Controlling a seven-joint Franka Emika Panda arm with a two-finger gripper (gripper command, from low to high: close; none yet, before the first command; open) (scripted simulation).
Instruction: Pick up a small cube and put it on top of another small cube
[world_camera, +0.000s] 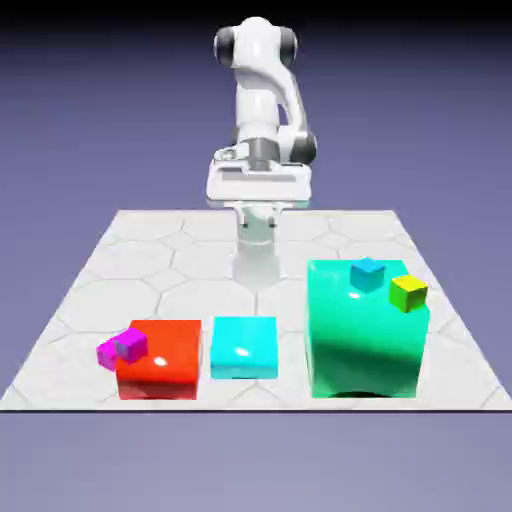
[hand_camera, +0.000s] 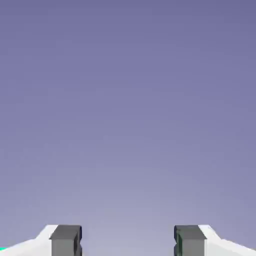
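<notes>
Four small cubes show in the exterior view. Two magenta cubes sit at the left top edge of a low red block (world_camera: 165, 362). A blue cube (world_camera: 367, 273) and a yellow-green cube (world_camera: 408, 292) rest on top of a tall green block (world_camera: 362, 340), a little apart from each other. My gripper (world_camera: 259, 216) hangs high at the far side of the table, well behind all the cubes. In the hand view my gripper (hand_camera: 127, 242) is open: the two grey fingertips (hand_camera: 65, 240) stand wide apart with only the violet backdrop between them.
A low cyan block (world_camera: 244, 347) lies between the red and green blocks near the table's front edge. The white hexagon-patterned table (world_camera: 150, 260) stretches from the blocks back to the robot's base.
</notes>
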